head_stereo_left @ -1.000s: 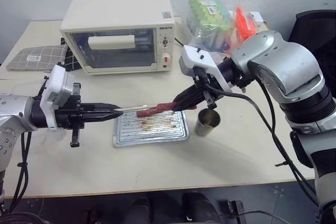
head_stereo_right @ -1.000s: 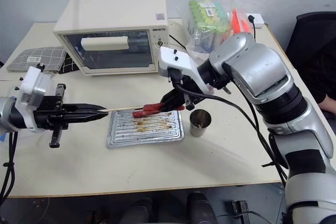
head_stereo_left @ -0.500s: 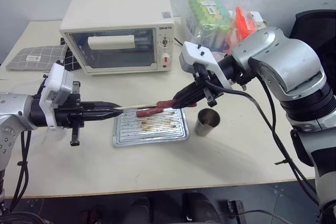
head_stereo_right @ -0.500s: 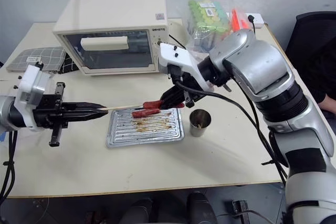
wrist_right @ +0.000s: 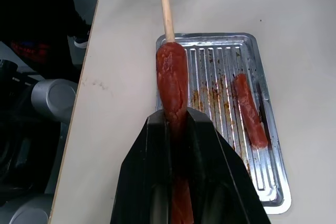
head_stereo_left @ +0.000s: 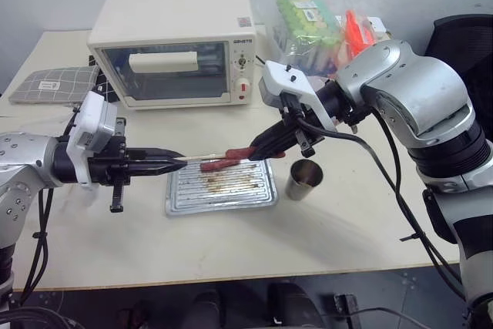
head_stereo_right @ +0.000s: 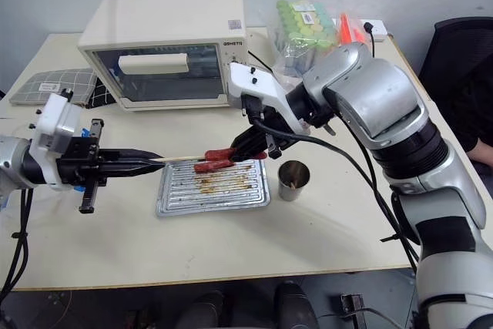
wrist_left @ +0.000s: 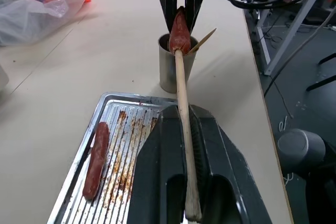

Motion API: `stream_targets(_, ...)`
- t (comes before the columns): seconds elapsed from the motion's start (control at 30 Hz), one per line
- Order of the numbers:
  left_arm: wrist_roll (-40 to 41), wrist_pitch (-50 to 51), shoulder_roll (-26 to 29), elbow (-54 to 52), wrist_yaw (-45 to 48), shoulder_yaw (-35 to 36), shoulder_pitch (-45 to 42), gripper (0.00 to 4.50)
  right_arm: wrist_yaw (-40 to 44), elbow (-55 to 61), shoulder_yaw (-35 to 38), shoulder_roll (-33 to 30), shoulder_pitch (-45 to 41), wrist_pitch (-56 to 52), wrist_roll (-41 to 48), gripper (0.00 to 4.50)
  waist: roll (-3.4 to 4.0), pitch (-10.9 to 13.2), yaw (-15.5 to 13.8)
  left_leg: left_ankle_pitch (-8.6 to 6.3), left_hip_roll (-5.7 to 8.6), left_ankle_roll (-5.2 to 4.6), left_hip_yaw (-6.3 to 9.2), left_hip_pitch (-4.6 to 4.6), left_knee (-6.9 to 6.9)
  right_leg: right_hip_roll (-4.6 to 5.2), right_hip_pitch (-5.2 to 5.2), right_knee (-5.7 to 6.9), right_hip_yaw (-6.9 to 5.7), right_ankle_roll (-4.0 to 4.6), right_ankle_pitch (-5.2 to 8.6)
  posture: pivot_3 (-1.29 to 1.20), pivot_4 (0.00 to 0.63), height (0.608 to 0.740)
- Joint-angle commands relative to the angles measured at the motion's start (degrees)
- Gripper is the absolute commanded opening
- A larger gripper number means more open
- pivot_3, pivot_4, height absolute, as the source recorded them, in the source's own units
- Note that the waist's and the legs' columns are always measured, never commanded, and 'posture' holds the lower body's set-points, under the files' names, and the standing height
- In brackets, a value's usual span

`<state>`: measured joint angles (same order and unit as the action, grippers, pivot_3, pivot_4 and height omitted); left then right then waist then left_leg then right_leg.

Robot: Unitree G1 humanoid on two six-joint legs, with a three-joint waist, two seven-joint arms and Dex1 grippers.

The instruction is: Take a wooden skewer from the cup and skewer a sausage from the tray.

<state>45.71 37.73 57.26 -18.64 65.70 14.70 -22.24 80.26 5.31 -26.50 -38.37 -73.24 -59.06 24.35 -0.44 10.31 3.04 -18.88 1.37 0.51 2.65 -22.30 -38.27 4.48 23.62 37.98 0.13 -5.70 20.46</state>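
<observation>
Beige worktop [head_stereo_left: 231, 244] against a grey wall, carrying a cream toaster oven [head_stereo_left: 173, 48] at the back, a checked cloth [head_stereo_left: 54, 82] at its far left, a bag of green and orange items [head_stereo_left: 323, 25] at the back right. Head views: tray [head_stereo_left: 222, 186] near the middle of the worktop, cup [head_stereo_left: 305, 180] just beside its right edge. Left hand [head_stereo_left: 173, 162] level, pointing right, fingers pressed together on the skewer [head_stereo_left: 194, 158], which runs on to the right above the tray's back edge. Right hand [head_stereo_left: 258, 148] reaching in from the right, tilted down, pinching the sausage [head_stereo_left: 235, 154] above the tray, well clear of the ridges. Skewer tip meeting the sausage's near end. Second sausage [head_stereo_left: 214, 165] lying at the tray's back edge.

Left wrist view: black fingers [wrist_left: 157, 166] clamped on the stick, which runs straight to the end of the held sausage [wrist_left: 179, 32] between the other hand's fingers; cup behind it with another stick inside; second sausage lying along the ridges, among brown grease stains.

Right wrist view: fingers [wrist_right: 142, 182] closed on the sausage's sides, its free end against the stick's tip; how far the tip has entered, cannot tell. Tray below, second sausage on it.
</observation>
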Motion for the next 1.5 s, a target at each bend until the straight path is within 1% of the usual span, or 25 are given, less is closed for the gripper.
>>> stream_targets(0.03,-0.9,-1.4,-2.0,0.0,-0.2,-3.1,-4.3,0.0,-0.2,2.3,2.2,1.7,-2.1,0.1,1.8,0.34,0.0,0.0,0.0,0.0,0.0,0.0,0.0,0.0,-0.01,0.0,0.0,0.0,0.0,0.0,0.0,0.0,0.15,0.74)
stream_targets(0.27,-3.6,-2.1,-5.9,1.4,-0.5,-6.9,-8.1,0.0,-0.4,3.3,2.7,2.9,-2.5,-1.0,2.9,0.34,0.0,0.0,0.1,0.0,0.01,0.0,0.0,0.0,-0.04,-0.02,0.01,0.04,-0.02,0.0,0.0,0.0,0.15,0.74)
stream_targets(0.47,-4.7,-2.5,-6.5,1.8,0.3,-6.4,-7.8,0.0,-0.1,3.5,3.1,2.1,-2.1,-1.4,3.0,0.34,0.0,0.0,0.1,0.0,0.01,0.0,0.01,0.0,-0.06,-0.02,0.02,0.05,-0.02,0.0,0.0,0.0,0.15,0.74)
stream_targets(0.53,-4.9,-2.6,-5.8,1.8,0.5,-5.3,-6.7,0.0,-0.1,3.1,3.1,1.3,-2.0,-1.6,2.6,0.78,0.0,0.0,0.1,0.0,0.01,0.0,0.02,0.0,-0.07,-0.02,0.01,0.05,-0.01,0.0,0.0,0.0,0.15,0.74)
stream_targets(0.57,-5.0,-2.6,-5.3,1.7,0.4,-4.5,-5.8,0.0,-0.2,2.8,3.3,0.9,-2.0,-1.6,2.4,0.86,0.0,0.0,0.2,0.0,0.01,0.0,0.02,0.0,-0.08,-0.02,0.01,0.05,-0.01,0.0,0.0,0.0,0.15,0.74)
stream_targets(0.73,-4.3,-1.9,-3.8,-0.4,-1.2,-0.2,-1.2,0.0,-1.8,0.6,4.6,0.2,-2.1,-0.4,1.3,2.22,0.0,0.0,0.1,0.0,0.01,0.0,0.03,0.0,-0.05,-0.02,0.05,0.04,-0.01,0.0,0.0,0.0,0.15,0.74)
stream_targets(0.8,-3.9,-1.5,-3.7,-1.9,-2.7,2.3,1.2,0.0,-2.5,-0.3,5.6,0.1,-2.3,0.3,1.1,2.64,0.0,0.0,0.1,0.0,0.01,0.0,0.05,0.0,-0.06,-0.02,0.05,0.04,-0.01,0.0,0.0,0.0,0.15,0.74)
stream_targets(0.9,-3.7,-1.1,-4.1,-4.7,-6.1,7.3,5.4,0.0,-3.9,-2.5,8.6,0.5,-3.1,0.6,1.8,2.64,0.0,0.0,0.1,0.0,0.01,0.0,0.05,0.0,-0.05,-0.01,0.05,0.02,0.0,0.0,0.0,0.0,0.15,0.74)
stream_targets(0.97,-3.2,-0.1,-5.2,-7.6,-10.1,12.9,9.2,0.0,-4.7,-3.6,10.9,0.9,-3.6,0.1,2.9,2.64,0.0,0.0,0.1,0.0,0.01,0.0,0.05,-0.01,-0.04,-0.01,0.05,0.01,0.0,0.0,0.0,0.0,0.15,0.74)
stream_targets(1.1,-2.1,2.1,-11.4,-15.4,-21.4,25.9,18.1,0.0,-5.6,-3.8,14.5,0.5,-2.7,-2.0,5.5,2.64,-0.01,0.0,0.1,0.0,0.0,0.0,0.04,0.02,0.02,-0.01,0.05,-0.01,0.04,0.0,0.0,0.0,0.15,0.74)
stream_targets(1.13,-1.9,2.5,-13.2,-17.2,-24.1,28.4,19.9,0.0,-5.2,-3.4,15.0,-0.2,-2.1,-2.4,6.0,2.97,0.0,0.0,0.0,0.0,0.0,0.0,0.06,0.01,0.03,-0.01,0.05,-0.04,0.04,0.0,0.0,0.0,0.15,0.74)
stream_targets(1.17,-1.9,2.6,-15.4,-18.8,-26.9,31.0,22.2,0.0,-5.3,-3.2,15.6,-0.5,-1.6,-2.6,6.6,3.11,-0.01,0.0,-0.1,-0.01,0.01,-0.01,0.04,0.02,0.02,0.0,0.04,-0.03,0.06,0.0,0.0,0.0,0.15,0.74)
stream_targets(1.23,-3.2,1.8,-19.0,-21.0,-30.4,34.8,26.6,0.0,-6.7,-2.9,16.7,-0.5,-0.9,-3.0,7.1,3.59,-0.01,0.0,-0.3,-0.01,0.0,-0.01,0.05,0.0,-0.01,0.0,0.04,-0.06,0.04,0.0,0.0,0.0,0.15,0.74)
stream_targets(1.27,-4.2,1.0,-20.5,-21.5,-31.8,36.1,28.4,0.0,-7.6,-2.9,17.4,-0.3,-0.6,-3.3,7.3,3.7,-0.02,0.0,-0.4,-0.01,0.01,-0.01,0.03,0.0,-0.02,0.01,0.02,-0.07,0.07,0.0,0.0,0.0,0.15,0.74)
stream_targets(1.3,-6.0,-0.2,-22.9,-21.2,-34.2,38.4,30.4,0.0,-8.7,-2.8,18.4,0.1,-0.3,-3.5,7.9,3.91,-0.03,0.0,-0.6,-0.02,0.02,-0.04,0.0,0.04,-0.03,0.02,0.0,-0.05,0.1,0.0,0.0,0.0,0.15,0.74)
stream_targets(1.37,-8.7,-2.9,-27.1,-19.0,-38.9,42.5,33.1,0.0,-10.1,-2.6,20.1,0.7,0.2,-3.9,9.1,3.91,-0.03,0.0,-0.8,-0.03,0.01,-0.04,-0.02,0.02,-0.03,0.01,0.02,-0.1,0.1,0.0,0.0,0.0,0.15,0.74)
stream_targets(1.4,-9.9,-4.2,-28.2,-17.3,-40.7,43.9,33.8,0.0,-10.5,-2.6,20.5,0.9,0.3,-3.9,9.4,3.91,-0.03,0.0,-0.9,-0.03,0.0,-0.04,-0.02,0.03,-0.03,-0.01,0.02,-0.06,0.09,0.0,0.0,0.0,0.15,0.74)
stream_targets(1.47,-12.1,-6.4,-28.6,-14.2,-42.3,44.5,34.3,0.0,-11.0,-2.7,20.7,1.0,0.1,-3.5,9.8,3.91,-0.05,0.0,-1.4,-0.03,0.0,-0.03,-0.02,0.04,-0.05,-0.03,0.02,-0.1,0.07,0.0,0.0,0.0,0.15,0.74)
stream_targets(1.5,-13.3,-7.4,-27.8,-11.4,-43.1,44.4,33.7,0.0,-11.2,-3.0,20.8,1.0,-0.2,-3.5,10.2,3.91,-0.05,0.0,-1.4,-0.03,0.0,-0.03,-0.01,0.06,-0.07,-0.02,0.02,-0.12,0.07,0.0,0.0,0.0,0.15,0.74)
